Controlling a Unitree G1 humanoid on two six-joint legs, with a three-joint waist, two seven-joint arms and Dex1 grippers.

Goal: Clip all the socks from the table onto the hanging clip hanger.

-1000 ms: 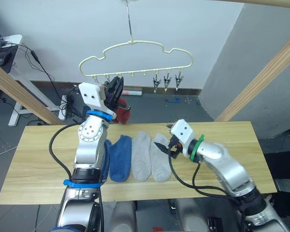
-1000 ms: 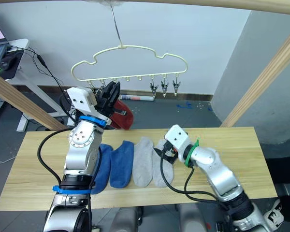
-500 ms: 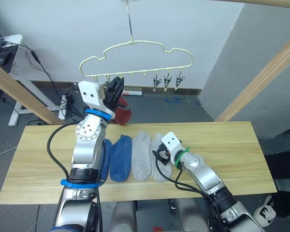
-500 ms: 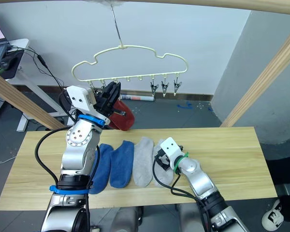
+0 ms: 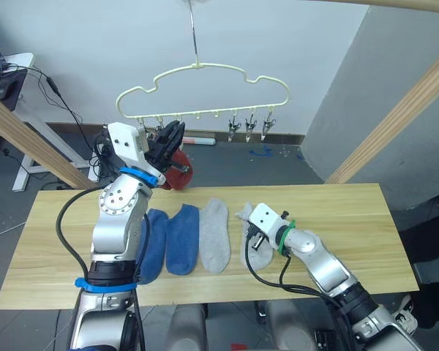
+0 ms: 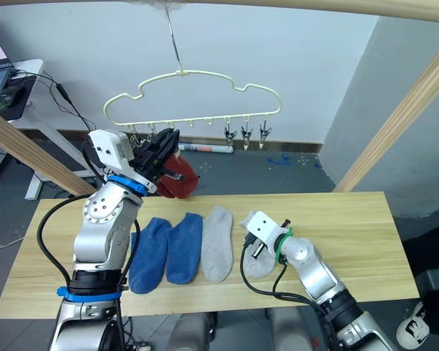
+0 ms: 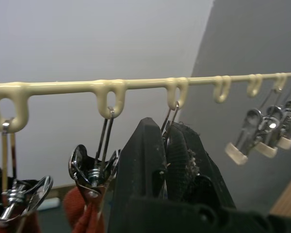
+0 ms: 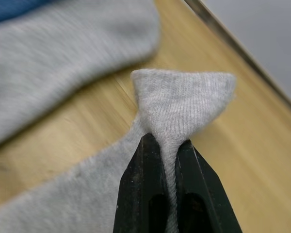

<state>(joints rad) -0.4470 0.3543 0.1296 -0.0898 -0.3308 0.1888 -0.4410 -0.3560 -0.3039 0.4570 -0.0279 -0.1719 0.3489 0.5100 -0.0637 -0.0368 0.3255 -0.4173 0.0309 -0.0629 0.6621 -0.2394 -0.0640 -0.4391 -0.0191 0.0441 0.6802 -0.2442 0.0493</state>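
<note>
Your right gripper (image 8: 167,148) has its jaws pinched tight on the cuff of the far-right grey sock (image 5: 257,247), still lying on the table (image 5: 351,212). Thin fold only, so it could slip out on the lift. Left gripper (image 7: 170,141) is up at the hanger (image 5: 205,69), jaws closed on a clip (image 7: 167,127), red sock (image 5: 177,170) hanging beside. Lose that clip and it snaps shut before the grey one arrives. Two blue socks (image 5: 168,238) and another grey wait on the table.
</note>
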